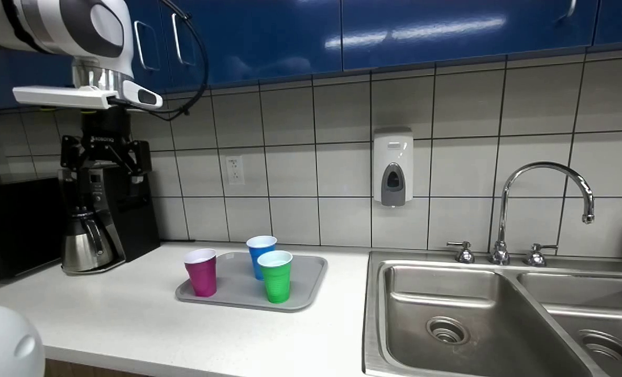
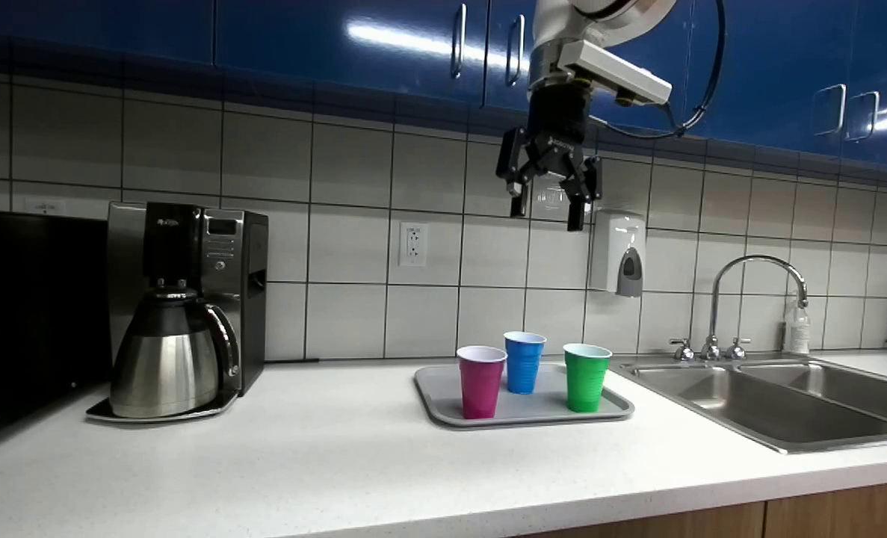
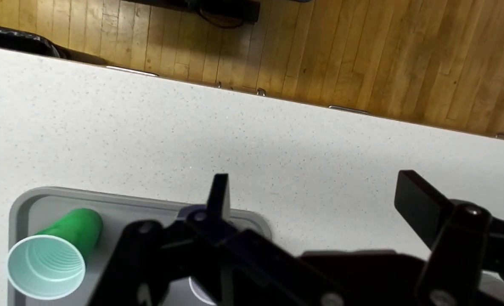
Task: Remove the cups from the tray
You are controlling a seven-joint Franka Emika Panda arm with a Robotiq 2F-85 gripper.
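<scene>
It's three cups (image 1: 202,277) on one tray (image 2: 536,408)!
One magenta cup (image 2: 480,385), one blue cup (image 2: 523,366), one green cup (image 2: 585,381); one coffee pot (image 2: 167,366) to one side of the tray, two sink basins (image 1: 489,314) to the other!

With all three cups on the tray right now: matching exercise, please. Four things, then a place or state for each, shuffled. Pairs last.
1. Green cup
2. Steel coffee pot
3. White dispenser
4. End effector

A. Mounted on the tiled wall
B. Jaws open, nothing gripped
C. Upright on the tray
D. Standing in the coffee maker

Pairs: 1-C, 2-D, 3-A, 4-B
</scene>
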